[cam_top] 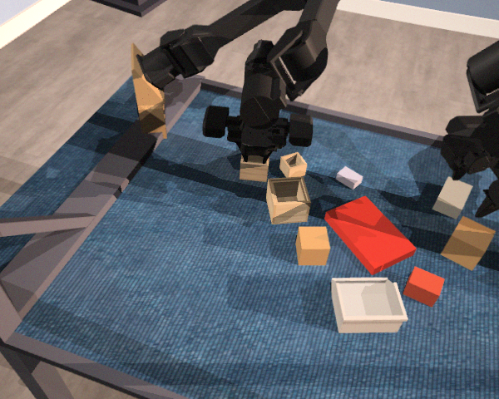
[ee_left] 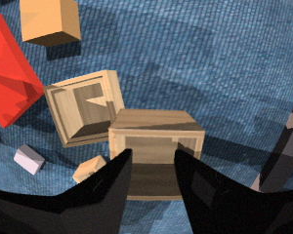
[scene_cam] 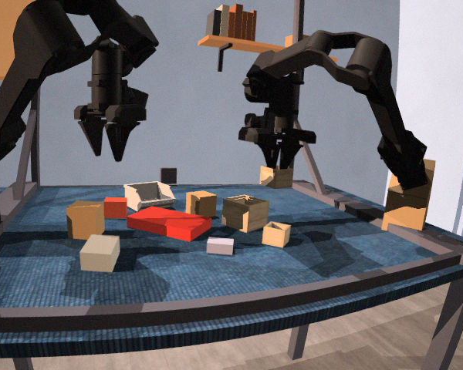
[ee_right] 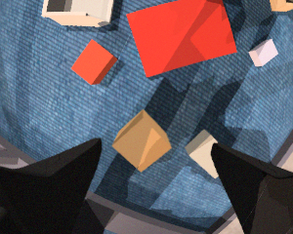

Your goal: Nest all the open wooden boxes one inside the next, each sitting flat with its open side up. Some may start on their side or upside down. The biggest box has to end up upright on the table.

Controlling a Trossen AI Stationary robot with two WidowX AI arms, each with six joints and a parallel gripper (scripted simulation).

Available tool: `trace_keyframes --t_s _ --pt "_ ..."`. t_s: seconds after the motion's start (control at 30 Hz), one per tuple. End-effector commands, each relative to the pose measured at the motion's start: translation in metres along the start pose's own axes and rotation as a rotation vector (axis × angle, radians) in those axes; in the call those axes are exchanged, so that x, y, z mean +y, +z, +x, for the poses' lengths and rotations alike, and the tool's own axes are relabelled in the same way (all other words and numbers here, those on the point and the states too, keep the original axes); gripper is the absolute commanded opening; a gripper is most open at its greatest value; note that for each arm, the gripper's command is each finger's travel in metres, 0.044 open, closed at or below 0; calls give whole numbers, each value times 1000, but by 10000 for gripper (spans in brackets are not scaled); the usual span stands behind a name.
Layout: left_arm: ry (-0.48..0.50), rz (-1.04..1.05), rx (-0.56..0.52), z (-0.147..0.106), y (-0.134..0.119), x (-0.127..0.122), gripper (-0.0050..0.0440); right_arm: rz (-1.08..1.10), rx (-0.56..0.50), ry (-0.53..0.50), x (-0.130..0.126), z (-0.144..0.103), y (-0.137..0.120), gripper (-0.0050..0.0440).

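Note:
My left gripper (cam_top: 254,160) is shut on a mid-sized wooden box (cam_top: 254,169) and holds it in the air above the mat, just left of the other two boxes. The held box also shows in the exterior view (scene_cam: 276,176) and between the fingers in the left wrist view (ee_left: 156,150). The biggest open wooden box (cam_top: 288,199) stands on the mat with its open side up, and it also shows in the left wrist view (ee_left: 82,105). The smallest open box (cam_top: 293,164) sits upright behind it. My right gripper (scene_cam: 106,147) is open and empty, high over the right part of the mat.
A flat red slab (cam_top: 368,233), a white open tray (cam_top: 367,303), a red cube (cam_top: 423,285), an orange-tan cube (cam_top: 312,245), a brown block (cam_top: 467,242), a beige block (cam_top: 452,197) and a small lilac block (cam_top: 348,176) lie on the mat. A raised frame (cam_top: 112,171) borders it.

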State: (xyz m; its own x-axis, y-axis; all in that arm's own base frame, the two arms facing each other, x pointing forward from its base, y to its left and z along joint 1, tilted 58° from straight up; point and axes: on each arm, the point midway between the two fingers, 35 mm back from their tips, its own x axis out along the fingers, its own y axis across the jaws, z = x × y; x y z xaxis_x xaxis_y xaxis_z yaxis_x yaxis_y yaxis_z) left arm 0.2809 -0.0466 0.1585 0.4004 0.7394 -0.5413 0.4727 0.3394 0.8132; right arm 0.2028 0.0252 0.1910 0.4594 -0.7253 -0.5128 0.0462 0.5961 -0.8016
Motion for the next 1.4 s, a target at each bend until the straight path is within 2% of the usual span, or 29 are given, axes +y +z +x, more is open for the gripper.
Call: trace_keyframes --t_s 0.0,0.27,0.47,0.63,0.83,0.9,1.03,1.37 --pt "5 -3 -2 -5 7 23 216 5 -3 2 0 -1 1 400" --pt "12 -5 4 -9 12 58 216 5 -3 2 0 -1 1 400" --pt "16 -6 7 -11 12 71 216 5 -3 2 0 -1 1 400" --pt "13 -10 2 -12 11 71 216 25 24 27 1 4 -4 400" --pt "13 -10 2 -12 11 71 216 174 124 177 12 24 -16 400" --pt "13 -10 2 -12 11 71 216 174 124 177 12 24 -16 400" --pt "13 -10 2 -12 11 71 216 283 160 286 20 35 -18 400" --pt "13 -10 2 -12 11 71 216 544 130 543 28 55 -5 400"
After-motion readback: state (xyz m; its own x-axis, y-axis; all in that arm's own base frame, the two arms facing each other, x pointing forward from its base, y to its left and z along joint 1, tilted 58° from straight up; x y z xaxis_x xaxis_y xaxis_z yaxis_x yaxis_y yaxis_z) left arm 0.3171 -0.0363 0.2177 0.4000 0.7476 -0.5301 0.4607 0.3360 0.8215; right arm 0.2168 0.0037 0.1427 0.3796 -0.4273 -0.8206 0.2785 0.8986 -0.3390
